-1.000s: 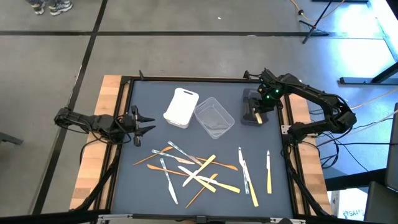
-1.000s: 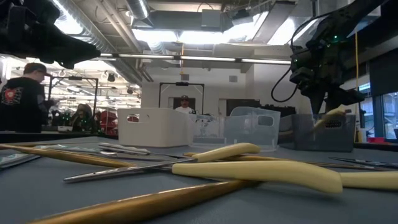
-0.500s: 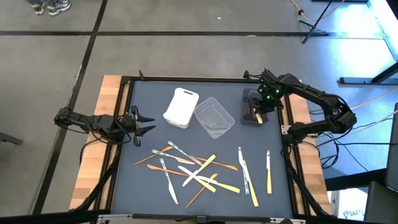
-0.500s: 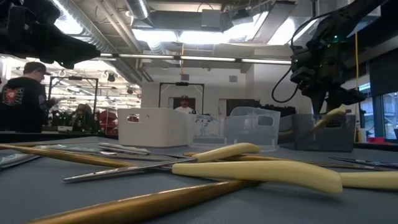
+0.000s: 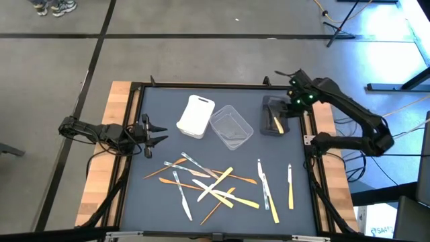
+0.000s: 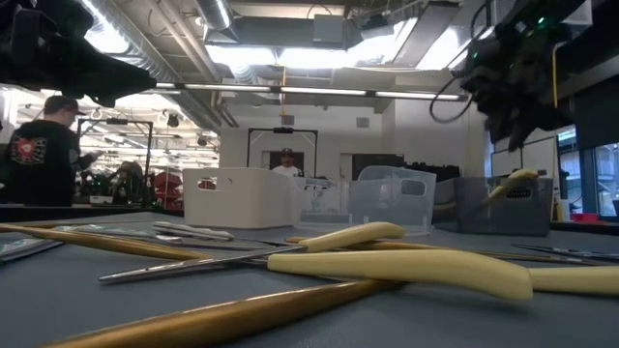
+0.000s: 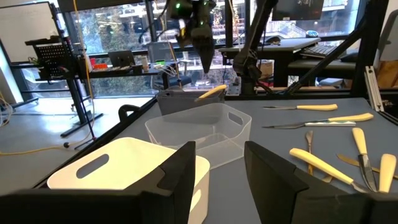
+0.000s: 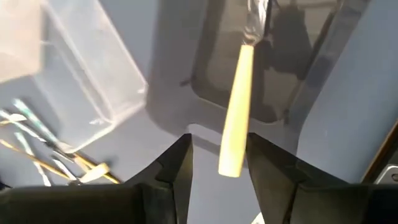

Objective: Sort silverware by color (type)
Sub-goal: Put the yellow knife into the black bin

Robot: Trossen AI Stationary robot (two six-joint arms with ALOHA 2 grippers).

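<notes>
Silverware (image 5: 222, 185): scattered on surface (image 5: 161, 202), one yellow piece (image 5: 278, 124) leaning in grey tub (image 5: 269, 105). Likely light, stiff, slippery; take mid-handle. Right claw (image 5: 293, 102) hung open, empty, above tub; left claw (image 5: 158, 132) open, idle.

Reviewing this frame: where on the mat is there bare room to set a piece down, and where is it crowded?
Bare mat lies between the left gripper and the white tub, and along the far edge behind the tubs. A strip between the clear tub and the dark grey tub is free. The near middle is crowded with scattered silverware.
</notes>
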